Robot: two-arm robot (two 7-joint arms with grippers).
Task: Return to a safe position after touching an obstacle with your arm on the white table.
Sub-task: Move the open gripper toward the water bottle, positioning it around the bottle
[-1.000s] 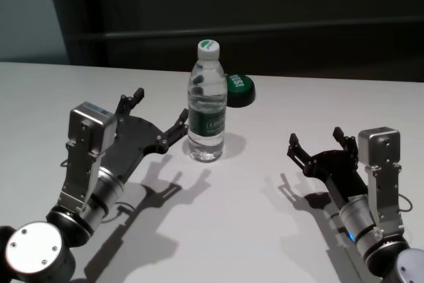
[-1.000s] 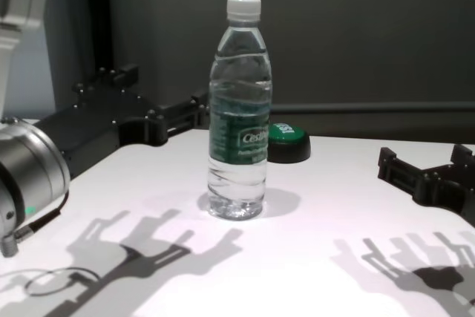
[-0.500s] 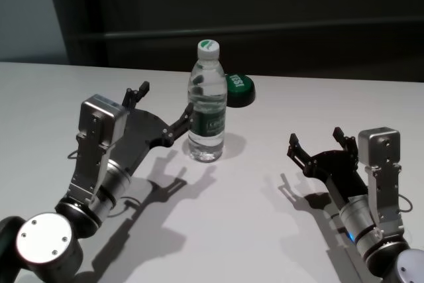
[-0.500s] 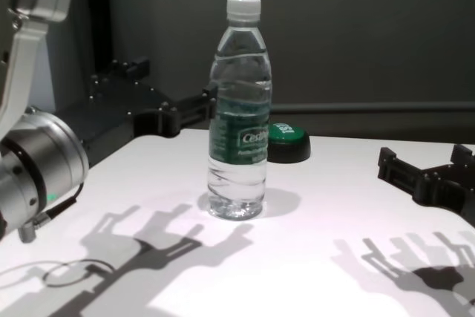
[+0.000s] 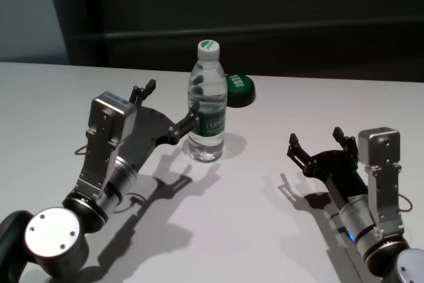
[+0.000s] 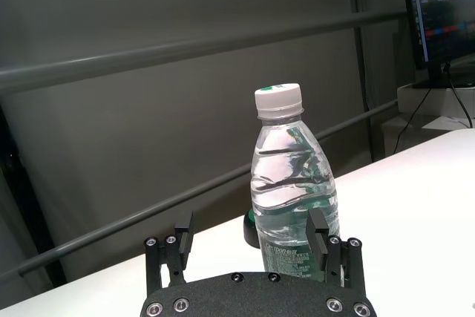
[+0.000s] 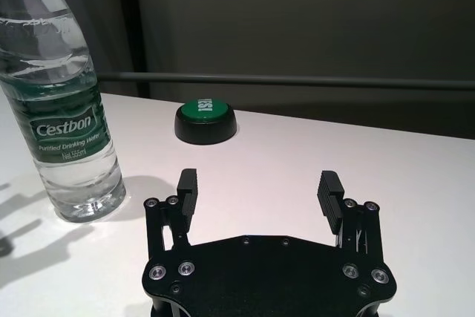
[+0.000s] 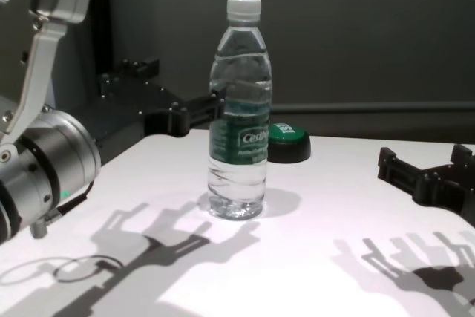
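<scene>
The obstacle, a clear water bottle point(image 5: 207, 107) with a white cap and a dark green label, stands upright on the white table point(image 5: 265, 223). It also shows in the chest view point(image 8: 239, 109), the left wrist view point(image 6: 293, 176) and the right wrist view point(image 7: 63, 109). My left gripper point(image 5: 171, 103) is open and empty, raised above the table just left of the bottle. One of its fingertips point(image 5: 192, 116) is against the bottle's side at label height. My right gripper point(image 5: 315, 136) is open and empty, low over the table, well right of the bottle.
A green push button point(image 5: 240, 87) on a black base sits on the table just behind and right of the bottle; it also shows in the right wrist view point(image 7: 206, 119). A dark wall with a rail runs behind the table's far edge.
My left arm has moved forward and to the right, bringing one fingertip up against the bottle's side. The bottle still stands in the same spot. The right arm has not moved.
</scene>
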